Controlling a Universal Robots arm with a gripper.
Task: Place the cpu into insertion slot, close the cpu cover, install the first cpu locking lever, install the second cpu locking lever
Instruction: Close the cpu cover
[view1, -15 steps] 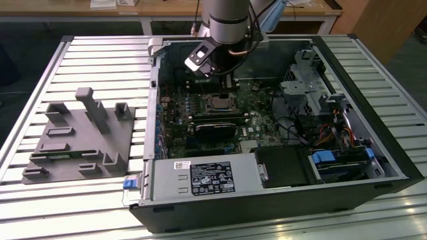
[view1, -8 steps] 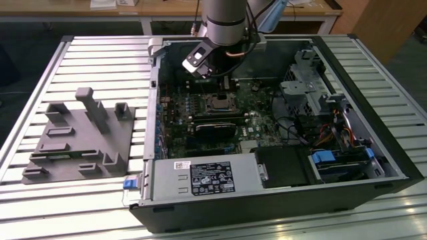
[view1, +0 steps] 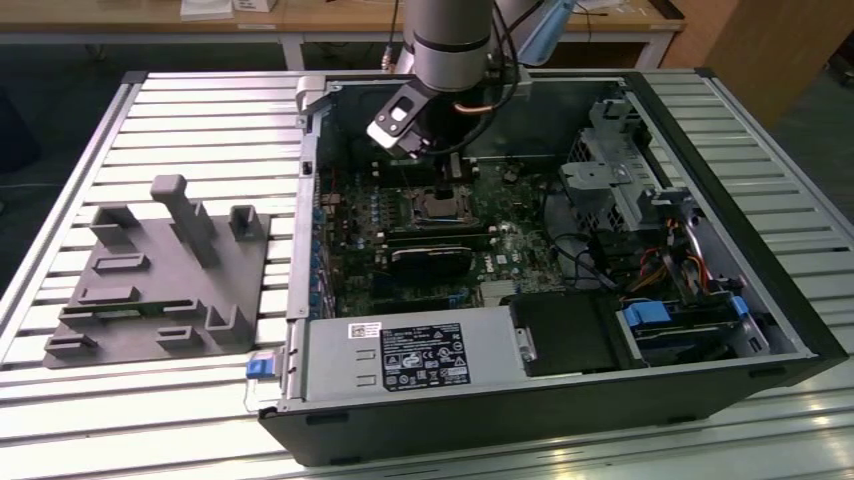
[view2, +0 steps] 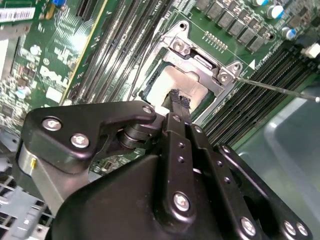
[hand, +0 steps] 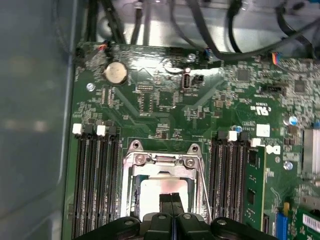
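Position of parts: the cpu (hand: 162, 190) is being carried in the insertion slot (view1: 438, 205). Its pale metal top is being shown through the square cut-out of the cpu cover (hand: 161, 161), which is being judged as lying flat over it. One thin wire locking lever (view2: 275, 87) is being seen standing out from a socket corner across the memory slots (hand: 95, 185), and it is being judged as unlatched.

Reason for layout: the computer case (view1: 747, 260) is being kept on its side on the slatted table (view1: 134, 420), so that the board is being presented face up to an approach from above. A grey fixture (view1: 160, 280) is being kept beside the case, at the exterior view's left.

Pose: the arm (view1: 447, 35) is being held down into the open case, with the wrist pointed almost straight down over the socket. The gripper (view2: 178, 100) is being held clenched, its fingers pressed together with nothing between them. The tips are being held directly over the cpu top. Whether contact is being made cannot be told. The single narrow tip is being judged as suited to pushing, not grasping.
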